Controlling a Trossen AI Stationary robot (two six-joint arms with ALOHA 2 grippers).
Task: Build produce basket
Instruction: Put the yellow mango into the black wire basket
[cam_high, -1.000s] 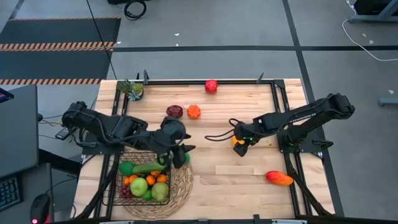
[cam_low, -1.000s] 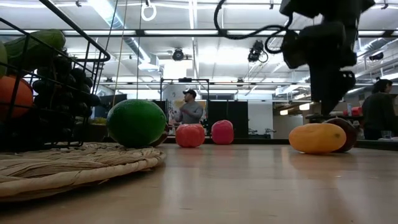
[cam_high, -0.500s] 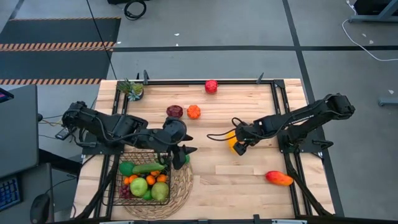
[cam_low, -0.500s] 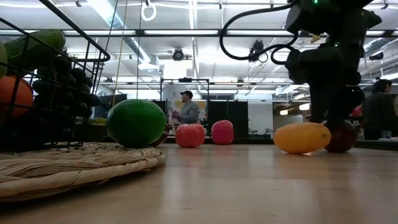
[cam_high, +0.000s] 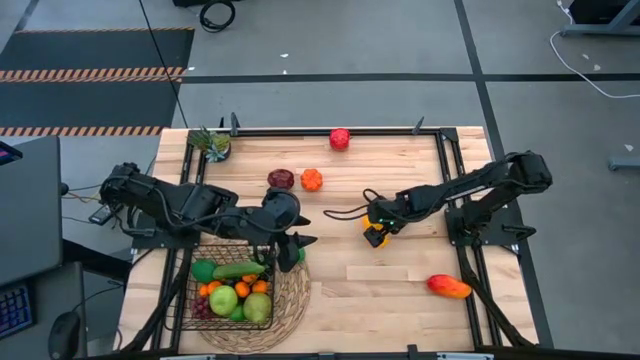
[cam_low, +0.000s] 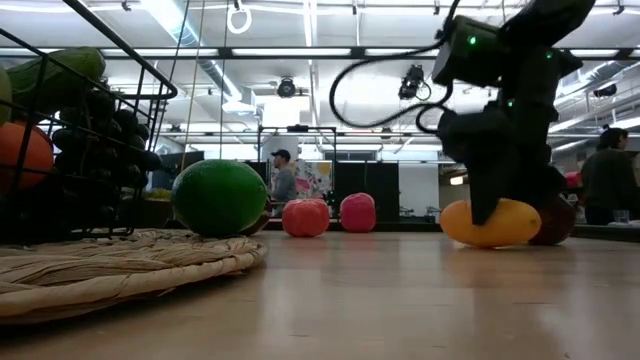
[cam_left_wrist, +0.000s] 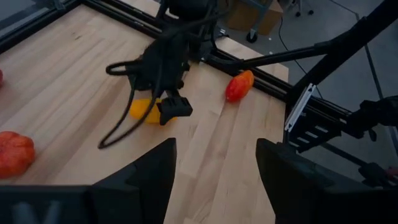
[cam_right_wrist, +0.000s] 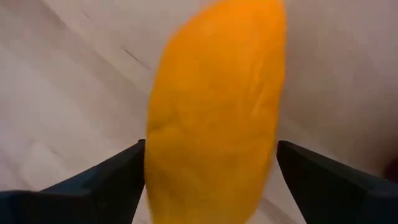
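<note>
Right gripper (cam_high: 375, 233) has shifted left, straddling yellow squash (cam_low: 490, 222).

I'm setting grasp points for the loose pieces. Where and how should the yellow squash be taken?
Take the yellow squash across its narrow middle, from above: it lies flat on the table, long and rounded. The right gripper already straddles it, a finger on each side.

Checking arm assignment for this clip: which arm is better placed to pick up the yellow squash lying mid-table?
Right. The right gripper is down over the yellow squash, its open fingers either side. The left gripper hovers open by the black wire-mesh basket, well away.
</note>
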